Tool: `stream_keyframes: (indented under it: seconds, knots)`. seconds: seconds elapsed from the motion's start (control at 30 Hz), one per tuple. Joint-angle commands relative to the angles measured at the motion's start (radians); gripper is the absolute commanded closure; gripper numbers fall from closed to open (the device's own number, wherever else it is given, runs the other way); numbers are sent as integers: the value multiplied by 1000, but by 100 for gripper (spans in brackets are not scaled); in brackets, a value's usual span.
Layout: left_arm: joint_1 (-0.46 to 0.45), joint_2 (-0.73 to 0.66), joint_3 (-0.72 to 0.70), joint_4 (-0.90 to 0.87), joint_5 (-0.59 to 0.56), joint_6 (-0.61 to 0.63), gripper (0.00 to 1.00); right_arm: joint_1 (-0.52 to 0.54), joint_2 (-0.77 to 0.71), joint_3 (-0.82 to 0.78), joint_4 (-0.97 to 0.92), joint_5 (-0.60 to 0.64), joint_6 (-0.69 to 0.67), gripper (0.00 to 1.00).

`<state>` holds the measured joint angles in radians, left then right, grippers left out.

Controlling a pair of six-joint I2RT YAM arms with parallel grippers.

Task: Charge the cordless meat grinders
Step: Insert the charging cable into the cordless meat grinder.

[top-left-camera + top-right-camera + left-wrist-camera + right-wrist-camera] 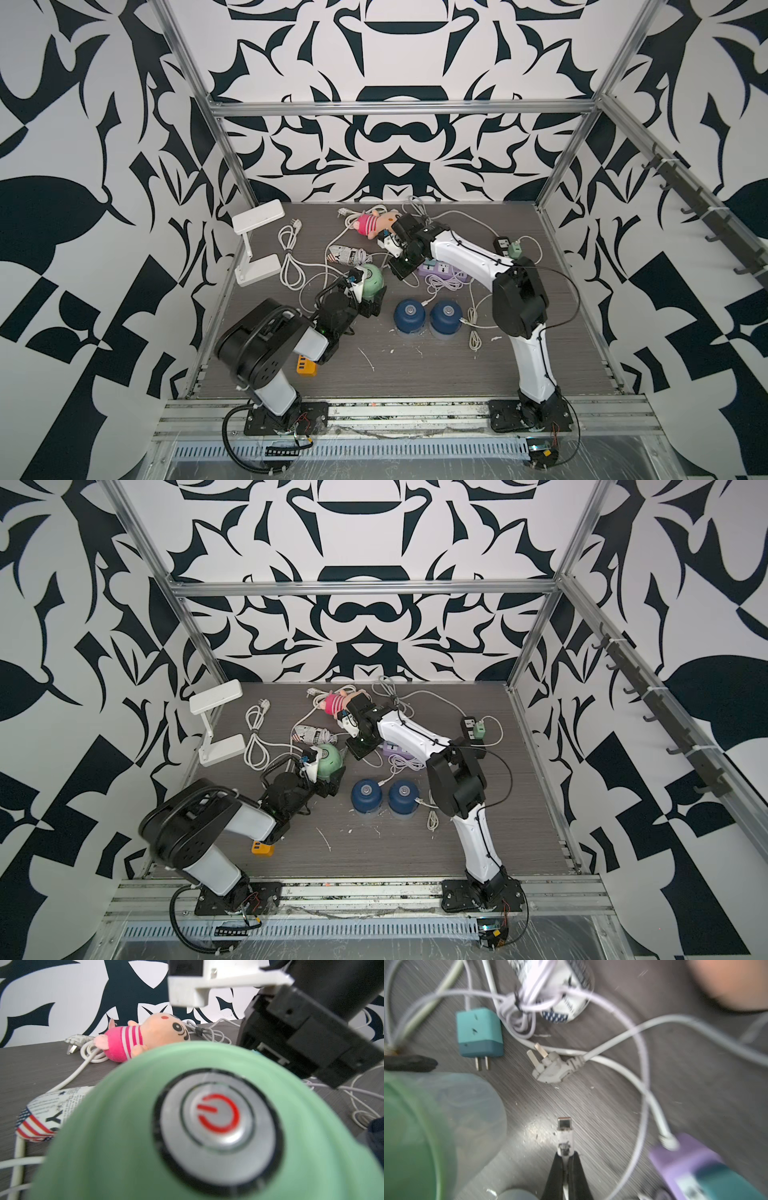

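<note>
Mint green grinder (pixel 371 281) looks last to go, dark blue grinders (pixel 409 316) seemingly cabled: left gripper (pixel 364 291) straddles it, grip unclear, right gripper (pixel 564 1155) clamps the charging plug (pixel 564 1132).

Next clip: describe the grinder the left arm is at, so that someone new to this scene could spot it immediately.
On the grey table, look left of centre, where the left gripper has its jaws around a dome. That is the mint green grinder, tilted, its silver button bearing a red power symbol; the two dark blue grinders nearby stand upright, ungripped.
</note>
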<state>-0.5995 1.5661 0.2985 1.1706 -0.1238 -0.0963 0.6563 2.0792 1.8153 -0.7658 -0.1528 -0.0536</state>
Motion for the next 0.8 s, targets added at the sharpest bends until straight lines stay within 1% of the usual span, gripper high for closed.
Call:
stream_keyframes:
  seconds: [0.0,0.17,0.23,0.5,0.63,0.77]
  knots:
    - [3,-153,34,-247,-36,24,37,7,-102,-3,-24,64,-17,100]
    - [3,-336,95,-494,-89,85,39,67,-153,35,-93,117,-57,100]
    - [3,-376,128,-572,-92,112,40,99,-166,57,-119,136,-61,100]
    - [3,-449,183,-682,-146,162,42,216,-237,89,-146,193,-24,100]
    - [3,-460,182,-689,-166,180,44,239,-263,104,-164,196,22,100]
    - [3,-458,183,-684,-171,192,45,254,-256,143,-214,177,53,100]
